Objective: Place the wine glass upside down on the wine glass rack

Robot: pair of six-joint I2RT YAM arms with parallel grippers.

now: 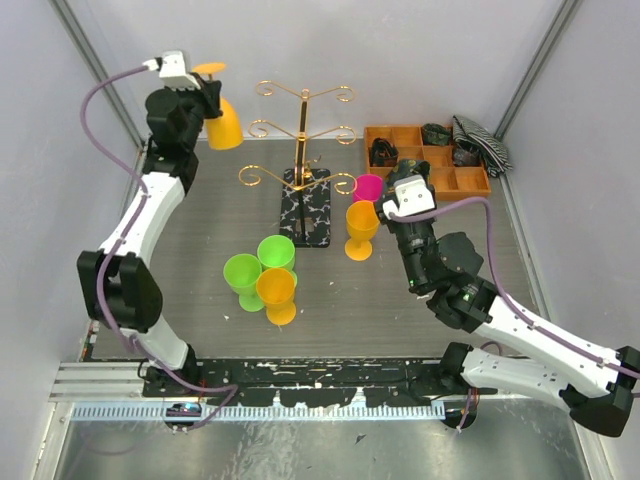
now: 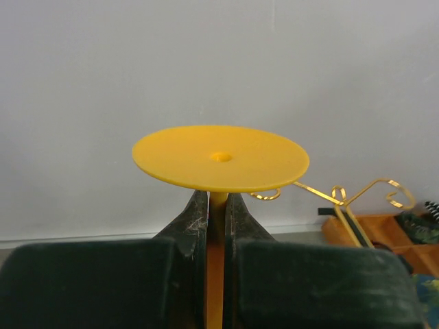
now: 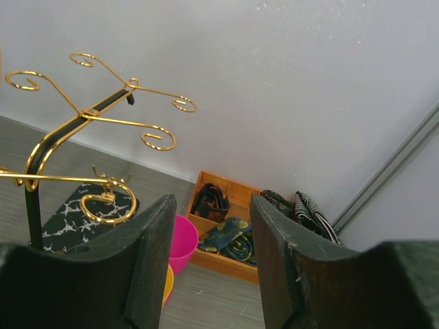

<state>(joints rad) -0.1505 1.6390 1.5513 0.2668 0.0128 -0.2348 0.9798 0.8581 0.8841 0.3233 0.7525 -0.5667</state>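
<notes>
Work surface: a grey wood-grain table (image 1: 200,230) enclosed by plain pale walls (image 1: 400,50), with metal frame posts (image 1: 95,70) in the rear corners.

Far left: the left gripper (image 2: 218,205) is pinched on the stem of the yellow-orange wine glass (image 1: 224,122). The glass is held inverted in the air, foot uppermost, bowl hanging down. It is left of the wine glass rack (image 1: 302,130) and apart from it.

Centre: one rack, a gold pole with curled arms on a black speckled base (image 1: 310,205).

Glasses, six in total:
- one held, as above
- two green glasses (image 1: 242,272) and one orange glass (image 1: 277,288), clustered upright in front of the base
- one second orange glass (image 1: 361,220), upright, right of the base
- one pink glass (image 1: 368,186), just beside a lower arm's tip — hanging or standing cannot be told

Right: the right gripper (image 3: 211,205) has its jaws spread with nothing between them, close to the pink glass.

Far right: one orange compartment tray (image 1: 470,181) with dark folded items, and a striped cloth (image 1: 482,140) at its rear corner.
</notes>
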